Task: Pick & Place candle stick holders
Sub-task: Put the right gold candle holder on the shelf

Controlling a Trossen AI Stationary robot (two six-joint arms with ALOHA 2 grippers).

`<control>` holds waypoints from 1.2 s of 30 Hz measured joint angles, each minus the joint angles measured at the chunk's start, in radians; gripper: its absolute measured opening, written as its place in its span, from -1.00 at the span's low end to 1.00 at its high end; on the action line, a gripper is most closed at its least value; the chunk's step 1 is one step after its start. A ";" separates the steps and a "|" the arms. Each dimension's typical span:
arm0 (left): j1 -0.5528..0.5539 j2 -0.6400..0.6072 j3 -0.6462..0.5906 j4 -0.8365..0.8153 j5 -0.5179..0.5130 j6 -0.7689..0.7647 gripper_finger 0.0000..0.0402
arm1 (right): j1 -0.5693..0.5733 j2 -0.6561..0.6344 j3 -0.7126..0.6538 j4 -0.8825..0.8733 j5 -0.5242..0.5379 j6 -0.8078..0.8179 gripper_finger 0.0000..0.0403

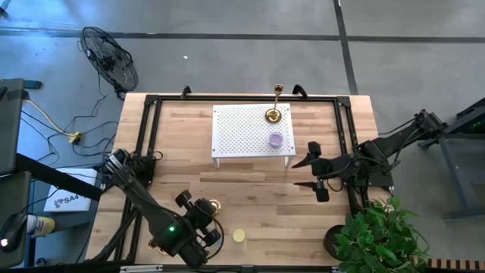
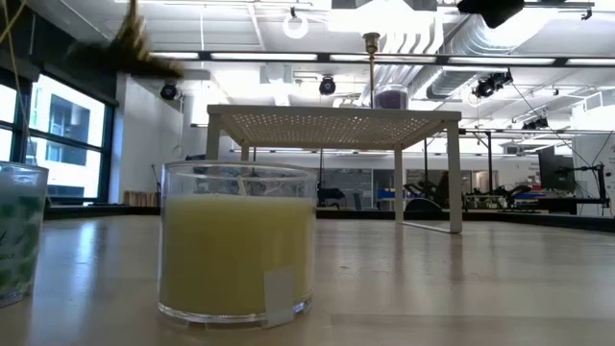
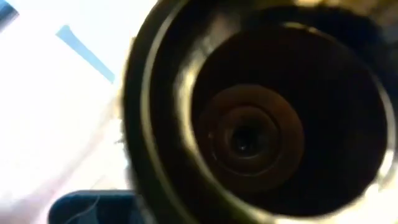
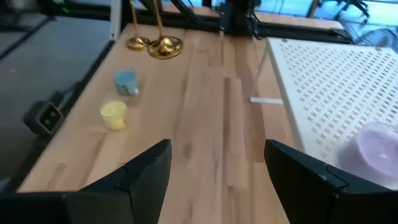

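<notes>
Wooden table [image 1: 250, 205]: the left gripper [image 1: 203, 220] clamps a brass holder [image 3: 249, 124] at the near edge. Right gripper [image 4: 217, 180] hovers open beside the white stand [image 1: 227, 133].

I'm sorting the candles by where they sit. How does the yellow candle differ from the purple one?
The yellow candle stands on the bare wooden tabletop near the left gripper; the purple candle sits raised on the white perforated stand, beside a gold holder. Their colours differ. Both are small and round.

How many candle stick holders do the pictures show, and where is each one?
2. One tall holder stands on the white perforated stand. Another holder is near the front edge, at the shut left gripper. Others may be hidden by the arm.
</notes>
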 joint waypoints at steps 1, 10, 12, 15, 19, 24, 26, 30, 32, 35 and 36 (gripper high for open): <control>0.000 0.000 0.035 -0.014 -0.020 0.028 -0.95 | 0.000 0.000 0.000 0.013 -0.013 -0.006 0.25; 0.000 0.000 0.252 -0.021 -0.264 0.359 -0.95 | 0.000 0.000 0.000 0.252 -0.183 -0.135 0.25; 0.000 0.000 0.268 -0.020 -0.312 0.410 -0.95 | 0.000 0.000 0.000 0.298 -0.213 -0.164 0.25; 0.003 0.000 0.287 -0.016 -0.371 0.476 -0.96 | 0.000 0.010 0.000 0.342 -0.226 -0.198 0.25; 0.036 0.000 0.291 0.033 -0.391 0.564 -0.96 | 0.000 0.070 0.000 0.395 -0.222 -0.273 0.25; 0.104 0.000 0.291 0.140 -0.332 0.697 -0.96 | 0.000 0.208 0.000 0.521 -0.120 -0.426 0.25; 0.127 0.000 0.291 0.176 -0.303 0.742 -0.96 | 0.000 0.253 0.000 0.600 -0.080 -0.450 0.25; 0.149 0.000 0.291 0.208 -0.269 0.780 -0.96 | 0.000 0.311 0.036 0.642 -0.069 -0.480 0.25; 0.153 0.000 0.291 0.236 -0.272 0.803 -0.96 | 0.000 0.340 0.058 0.630 -0.069 -0.480 0.25; 0.153 0.000 0.291 0.278 -0.272 0.846 -0.96 | 0.000 0.388 0.095 0.631 -0.068 -0.485 0.25; 0.153 0.000 0.291 0.300 -0.273 0.860 -0.96 | 0.000 0.406 0.111 0.630 -0.058 -0.491 0.25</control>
